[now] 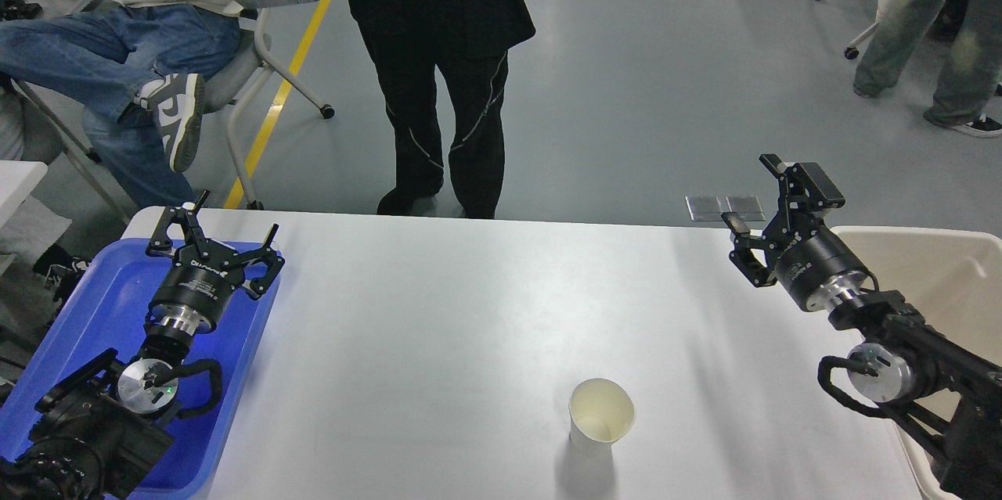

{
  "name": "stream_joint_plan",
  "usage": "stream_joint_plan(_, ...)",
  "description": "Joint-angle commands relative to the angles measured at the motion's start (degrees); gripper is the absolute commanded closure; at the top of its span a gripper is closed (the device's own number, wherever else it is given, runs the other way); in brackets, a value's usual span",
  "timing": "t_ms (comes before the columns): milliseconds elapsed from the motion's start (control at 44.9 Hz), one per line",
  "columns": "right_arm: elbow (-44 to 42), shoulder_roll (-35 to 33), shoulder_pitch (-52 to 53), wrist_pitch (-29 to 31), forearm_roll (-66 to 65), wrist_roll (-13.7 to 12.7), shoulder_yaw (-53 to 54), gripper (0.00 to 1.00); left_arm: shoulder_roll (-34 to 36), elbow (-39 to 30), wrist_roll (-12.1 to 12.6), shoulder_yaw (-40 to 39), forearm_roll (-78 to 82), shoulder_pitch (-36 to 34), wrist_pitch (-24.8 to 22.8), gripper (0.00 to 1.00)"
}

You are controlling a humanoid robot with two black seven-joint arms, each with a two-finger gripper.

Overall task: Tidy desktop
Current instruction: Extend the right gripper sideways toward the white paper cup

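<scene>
Left gripper (pixel 213 232), black two-finger unit on my left arm, hung over the blue rectangular plastic tray (pixel 78 328) at the table's left edge, fingers spread wide apart, nothing between them. Right gripper (pixel 755 206), same black type, sat above the far right corner of the table, just beside the beige rectangular bin (pixel 939 265); its fingers stood apart too, holding nothing.

Task's thing, the large white glossy rectangular desktop (pixel 438 328) with rounded corners, filled the middle of the view, running from tray to bin. Only loose item on it: a pale off-white paper cup (pixel 600 415), upright, mouth open, apparently empty, near the front edge and right of centre. It touched nothing and stood well apart from both grippers.

My read: each arm was next to its own container, tray on the left and bin on the right, so either could drop something without crossing over. Cup looked nearer the right arm, and a throwaway cup suggests the bin, though I couldn't confirm that sorting rule.

Room: open white surface all round the cup, no obstacles on a path from the right gripper down to it or from it across to the bin. Bin wall rose above table level, so a carried cup would need lift to clear the rim. A light empty cup so close to the front edge could tip or get pushed off by a sloppy approach. People stood and sat beyond the far edge, clear of the arms.
</scene>
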Motion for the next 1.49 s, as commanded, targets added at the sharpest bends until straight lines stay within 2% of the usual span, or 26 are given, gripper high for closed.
stream_joint_plan(0, 4.61, -2.81, 1.06, -0.27, -15.59, 0.00, -4.06, 0.00, 0.00, 0.01, 0.01, -0.01, 0.00, 0.03, 0.00, 0.00)
stream_joint_plan(178, 6.36, -4.83, 5.54, -1.76, -22.89, 0.08, -11.53, 0.01, 0.00, 0.01, 0.01, -0.01, 0.00, 0.03, 0.00, 0.00)
stream_joint_plan(290, 9.09, -6.68, 9.50, -7.99, -28.34, 0.08, -19.61, 0.00, 0.00, 0.01, 0.01, -0.01, 0.00, 0.03, 0.00, 0.00)
stream_joint_plan(401, 15.05, -9.22, 16.95, -15.81, -30.46, 0.00, -33.65, 0.00, 0.00, 0.01, 0.01, -0.01, 0.00, -0.05, 0.00, 0.00)
stream_joint_plan(513, 20.16, -11.86, 23.03, -16.53, -32.82, -0.79, -42.63, 0.00, 0.00, 0.01, 0.01, -0.01, 0.00, -0.05, 0.00, 0.00)
stream_joint_plan(624, 20.87, -12.22, 29.36, -16.53, -39.85, -3.25, -50.64, 0.00, -0.09, 0.01, 0.01, -0.01, 0.08, -0.05, 0.00, 0.00)
stream_joint_plan(780, 20.35, -12.04, 34.89, -17.15, -52.24, -3.17, -56.70, 0.00, -0.09, 0.01, 0.01, -0.01, 0.08, -0.05, 0.00, 0.00)
stream_joint_plan(892, 19.55, -9.50, 36.93, -19.42, -52.96, -3.08, -61.45, 0.01, -0.09, 0.01, 0.10, -0.01, 0.08, -0.05, 0.00, 0.00)
stream_joint_plan(1092, 17.19, -2.29, 38.85, -33.22, -53.31, -2.99, -72.96, 0.02, -0.09, 0.01, 0.01, -0.01, 0.00, -0.05, 0.00, 0.00)
stream_joint_plan(1204, 14.72, 2.63, 41.93, -33.32, -53.40, -2.99, -79.38, 0.02, -0.09, 0.01, 0.01, -0.01, 0.08, -0.05, 0.00, 0.00)
stream_joint_plan(1338, 10.69, 7.82, 42.29, -33.14, -51.82, -3.69, -80.80, 0.02, -0.09, 0.01, 0.01, -0.01, 0.00, -0.05, 0.00, 0.00)
stream_joint_plan(1471, 8.57, 9.67, 42.02, -33.14, -51.64, -3.61, -82.37, 0.02, -0.09, 0.01, 0.01, -0.01, 0.08, -0.05, 0.00, 0.00)
